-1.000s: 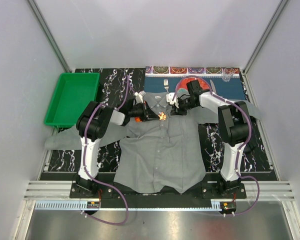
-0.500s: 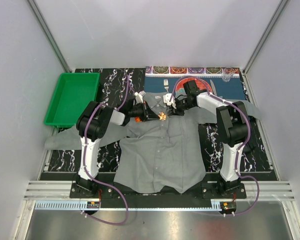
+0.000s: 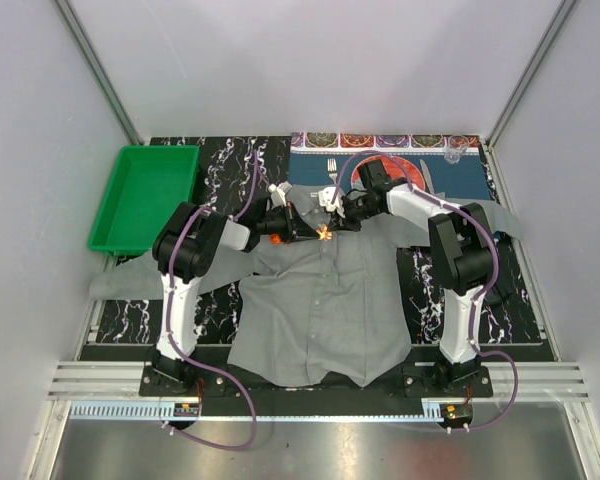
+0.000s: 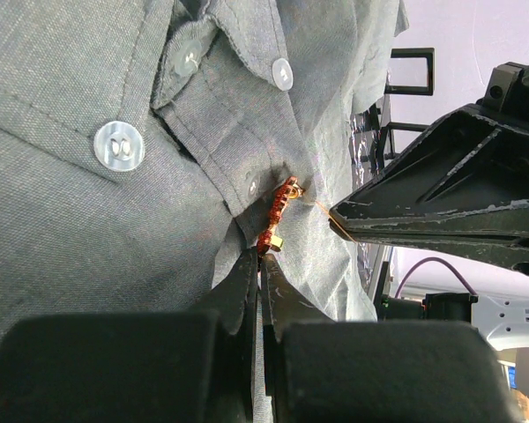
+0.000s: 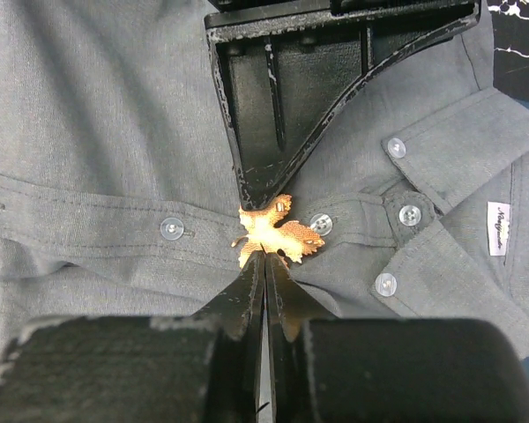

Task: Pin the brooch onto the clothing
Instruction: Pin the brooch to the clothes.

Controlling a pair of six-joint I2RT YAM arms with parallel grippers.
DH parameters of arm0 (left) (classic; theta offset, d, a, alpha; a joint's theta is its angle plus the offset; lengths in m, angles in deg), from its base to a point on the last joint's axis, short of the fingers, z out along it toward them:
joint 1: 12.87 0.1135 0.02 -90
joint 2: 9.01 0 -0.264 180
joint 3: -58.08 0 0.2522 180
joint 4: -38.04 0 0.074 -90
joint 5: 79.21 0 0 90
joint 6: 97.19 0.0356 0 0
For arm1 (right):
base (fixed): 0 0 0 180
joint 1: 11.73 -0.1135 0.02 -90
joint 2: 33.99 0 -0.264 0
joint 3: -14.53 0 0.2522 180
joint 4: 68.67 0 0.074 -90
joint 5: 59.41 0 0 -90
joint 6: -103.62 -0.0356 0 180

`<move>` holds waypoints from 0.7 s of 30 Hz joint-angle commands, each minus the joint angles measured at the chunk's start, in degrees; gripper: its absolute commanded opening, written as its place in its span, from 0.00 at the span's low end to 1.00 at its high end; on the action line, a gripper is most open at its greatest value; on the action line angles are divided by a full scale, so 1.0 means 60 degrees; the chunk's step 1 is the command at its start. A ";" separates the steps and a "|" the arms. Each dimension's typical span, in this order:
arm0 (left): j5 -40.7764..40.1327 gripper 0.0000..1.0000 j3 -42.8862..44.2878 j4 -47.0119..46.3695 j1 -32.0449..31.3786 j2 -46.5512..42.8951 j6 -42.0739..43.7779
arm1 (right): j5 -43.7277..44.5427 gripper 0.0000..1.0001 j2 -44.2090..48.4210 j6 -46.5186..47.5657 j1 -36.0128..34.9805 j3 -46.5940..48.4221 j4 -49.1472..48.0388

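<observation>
The clothing, a grey button-up shirt (image 3: 320, 300), lies spread flat between the arms, collar toward the far side. The brooch (image 5: 278, 233) is an orange-gold leaf on the button placket just below the collar (image 3: 325, 232); the left wrist view shows it edge-on (image 4: 278, 216). My left gripper (image 3: 300, 228) reaches it from the left, its jaws shut with the tips pinching the brooch's end (image 4: 263, 256). Opposite it, my right gripper (image 3: 334, 222) has its jaws closed on the brooch's thin pin. The two grippers meet tip to tip over the brooch.
A green tray (image 3: 145, 197) sits at the back left. A blue patterned placemat (image 3: 450, 175) with a fork (image 3: 332, 168) lies behind the collar. The shirt's sleeves spread toward both sides of the black marbled table (image 3: 220, 165).
My right gripper has moved left across the collar to the brooch and closed its jaws on it. The left gripper has stayed put, shut.
</observation>
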State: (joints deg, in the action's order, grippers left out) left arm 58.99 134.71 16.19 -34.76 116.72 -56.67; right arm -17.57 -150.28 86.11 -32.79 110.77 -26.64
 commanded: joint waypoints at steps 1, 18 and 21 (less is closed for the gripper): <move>0.0271 0.00 0.0185 -0.0407 -0.0043 -0.0155 0.0101 | -0.0381 0.06 -0.0013 -0.0128 -0.0123 0.0331 -0.0171; 0.0301 0.00 0.0156 -0.0436 -0.0043 -0.0125 0.0072 | 0.0307 0.05 -0.0437 0.0063 -0.0372 0.0462 -0.0274; 0.0315 0.00 0.0171 -0.0436 -0.0043 -0.0125 0.0057 | 0.0453 0.05 -0.0496 0.0047 -0.0401 0.0507 -0.0317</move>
State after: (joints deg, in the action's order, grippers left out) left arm 59.03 134.71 16.21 -34.76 116.72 -56.67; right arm -15.91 -152.26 85.98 -34.12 111.55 -27.75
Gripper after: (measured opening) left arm 0.008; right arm 0.055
